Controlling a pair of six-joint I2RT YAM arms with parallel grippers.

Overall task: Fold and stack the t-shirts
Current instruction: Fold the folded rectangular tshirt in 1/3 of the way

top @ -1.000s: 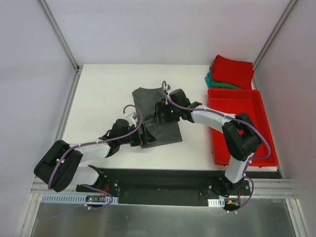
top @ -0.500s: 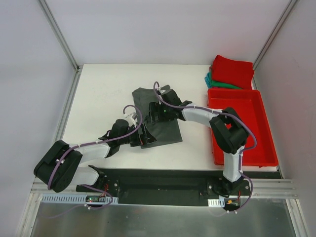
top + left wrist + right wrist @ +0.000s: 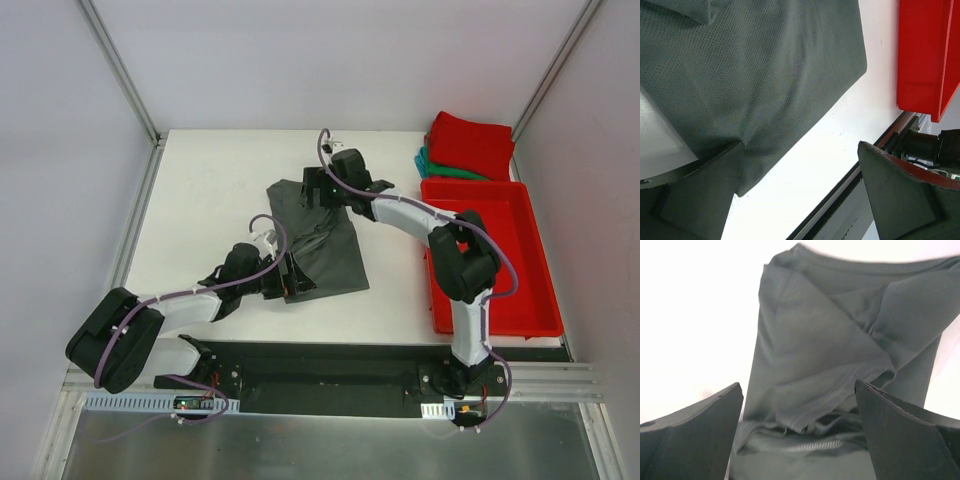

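Table (image 3: 200, 200) took up the middle of the top view, white and flat. The left arm (image 3: 170, 310) lay low from its base at 7 o'clock and reached toward the middle. The right arm (image 3: 465, 270) rose from 5 o'clock, bent at the elbow, and stretched out toward 11 o'clock.

The dark grey t-shirt (image 3: 330, 255) lay spread near the middle of the table, with some folds and bumps in it. The red tray (image 3: 480, 215) sat at 3 o'clock, well apart from the grey shirt. Past the tray, at 1 o'clock, the folded red t-shirt (image 3: 470, 142) lay on top of the teal t-shirt (image 3: 428, 165). Most of the teal one was hidden under the red one.

The left gripper (image 3: 296, 280) was at the grey shirt's 7 o'clock corner, its fingers wide apart and holding nothing. From its wrist camera, the cloth edge ran between the fingers. The right gripper (image 3: 316, 190) was at the shirt's 12 o'clock edge, also wide apart and empty, and it hid part of that edge from above. From its wrist camera, the collar and a folded sleeve showed between the fingers. Whether any finger touched the cloth was hard to tell.
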